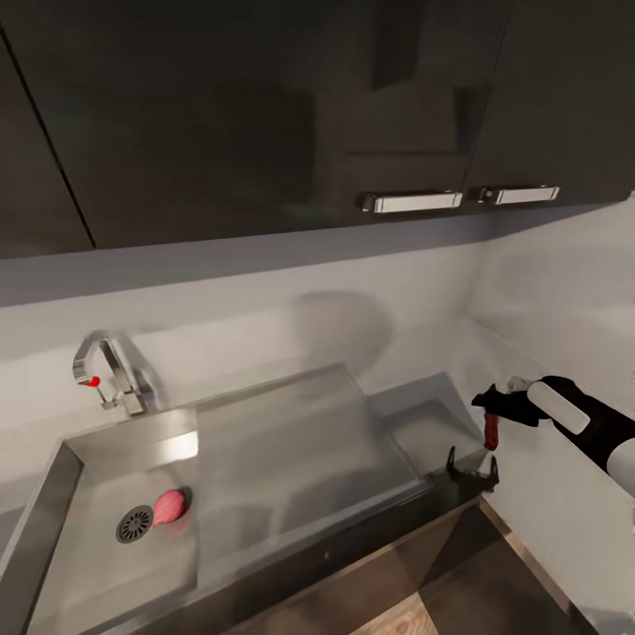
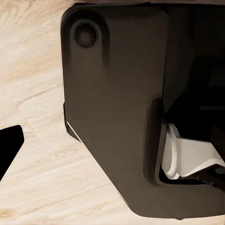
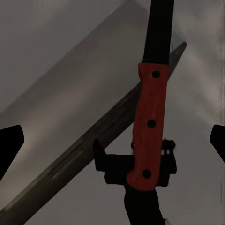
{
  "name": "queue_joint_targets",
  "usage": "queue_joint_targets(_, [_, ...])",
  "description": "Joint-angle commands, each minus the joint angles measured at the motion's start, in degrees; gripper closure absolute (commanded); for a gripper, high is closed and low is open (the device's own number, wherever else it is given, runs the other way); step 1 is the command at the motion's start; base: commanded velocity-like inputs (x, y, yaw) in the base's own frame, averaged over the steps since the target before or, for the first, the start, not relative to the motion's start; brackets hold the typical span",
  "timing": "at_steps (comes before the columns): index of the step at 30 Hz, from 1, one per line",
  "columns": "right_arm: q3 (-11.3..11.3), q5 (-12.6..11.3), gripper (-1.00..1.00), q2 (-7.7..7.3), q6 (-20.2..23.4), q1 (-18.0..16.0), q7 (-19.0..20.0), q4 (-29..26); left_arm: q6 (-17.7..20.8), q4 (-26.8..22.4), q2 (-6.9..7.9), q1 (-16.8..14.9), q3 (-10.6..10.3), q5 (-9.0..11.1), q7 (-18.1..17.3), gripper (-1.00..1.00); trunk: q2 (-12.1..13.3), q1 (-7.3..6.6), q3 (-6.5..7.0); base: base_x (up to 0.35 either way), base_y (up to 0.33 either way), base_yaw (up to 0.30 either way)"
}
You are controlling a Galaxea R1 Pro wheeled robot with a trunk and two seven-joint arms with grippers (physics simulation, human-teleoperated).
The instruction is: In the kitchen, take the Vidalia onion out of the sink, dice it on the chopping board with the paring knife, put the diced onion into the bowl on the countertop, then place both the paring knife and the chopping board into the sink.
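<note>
From my head camera I see the sink (image 1: 265, 441) set into the grey table (image 1: 423, 401), its chrome tap (image 1: 110, 375) with the red dot at the back left. The onion (image 1: 169, 506) lies in the basin just beside the drain (image 1: 135, 524). My right tool (image 1: 494, 422) is out past the right end of the drainboard, open above the knife (image 1: 491, 430); the red handle is below, between the fingers, not held. In the right wrist camera the knife (image 3: 149, 126) runs along the view, red riveted handle near the tool, dark blade pointing away over the steel edge of the sink (image 3: 93, 140). My left wrist camera looks at a pale wooden floor (image 2: 33, 93) and a dark part of the robot's body (image 2: 112, 117); whether the left tool is released or clenched I cannot tell.
</note>
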Motion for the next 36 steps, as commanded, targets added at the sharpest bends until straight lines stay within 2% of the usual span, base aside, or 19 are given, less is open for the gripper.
queue_joint_targets(1, [0.37, -0.6, -1.0, -0.08, -0.07, -0.1, -0.5, -0.13, -0.15, -0.02, -0.01, -0.01, 0.03, 0.04, 0.03, -1.0, -0.11, 0.04, -0.12, 0.033, -0.115, 0.0])
queue_joint_targets(6, [0.35, -0.35, -1.0, -0.08, 0.64, -0.09, -0.8, 0.05, -0.15, -0.02, -0.01, 0.0, 0.05, 0.01, 0.03, -1.0, -0.11, 0.04, -0.12, 0.011, -0.037, 0.0])
queue_joint_targets(8, [0.35, -0.33, -1.0, -0.08, 2.21, -0.09, -0.96, 0.14, -0.15, -0.02, -0.01, -0.02, 0.03, 0.03, 0.03, -1.0, -0.11, 0.04, -0.12, 0.002, -0.007, 0.0])
queue_joint_targets(10, [0.19, -0.37, -1.0, -0.08, 5.58, -0.08, -1.28, 0.18, -0.15, -0.02, -0.01, -0.03, 0.01, 0.02, 0.03, -1.0, -0.11, 0.04, -0.12, 0.001, -0.004, 0.0])
queue_joint_targets(11, [-0.75, -0.45, -1.0, -0.08, 9.74, -0.09, -1.5, 0.11, -0.15, -0.02, -0.01, -0.03, 0.02, 0.03, 0.03, -1.0, -0.11, 0.04, -0.12, 0.001, -0.002, 0.0])
queue_joint_targets(12, [-1.55, -0.48, -1.0, -0.08, 11.98, -0.09, -1.58, 0.06, -0.15, -0.02, -0.01, -0.02, 0.03, 0.03, 0.03, -1.0, -0.11, 0.04, -0.12, 0.0, -0.001, 0.0])
queue_joint_targets(13, [-4.08, -0.54, -1.0, -0.08, 16.64, -0.1, -1.74, -0.03, -0.15, -0.02, -0.01, -0.03, 0.04, 0.02, 0.03, -1.0, -0.11, 0.04, -0.12, 0.0, 0.0, 0.0])
queue_joint_targets(14, [-5.53, -0.56, -1.0, -0.08, 18.44, -0.08, -1.83, -0.07, -0.15, -0.02, -0.01, -0.03, 0.03, 0.03, 0.03, -1.0, -0.11, 0.04, -0.12, 0.0, 0.0, 0.0])
queue_joint_targets(16, [-7.04, -0.58, -1.0, -0.08, 20.0, -0.06, -1.91, -0.1, -0.15, -0.02, -0.01, -0.04, 0.04, 0.04, 0.03, -1.0, -0.11, 0.04, -0.12, 0.0, 0.0, 0.0])
queue_joint_targets(21, [-8.42, -0.6, -1.0, -0.08, 21.3, -0.09, -1.98, -0.13, -0.15, -0.02, -0.01, -0.04, 0.0, 0.03, 0.03, -1.0, -0.11, 0.04, -0.12, 0.0, 0.0, 0.0])
queue_joint_targets(36, [-9.15, -0.56, -1.0, -0.15, 21.48, -0.1, -2.13, -0.26, -0.15, -0.02, -0.43, 0.0, -0.04, 0.04, 0.03, -1.0, -0.11, 0.04, -0.12, 0.0, 0.0, 0.0])
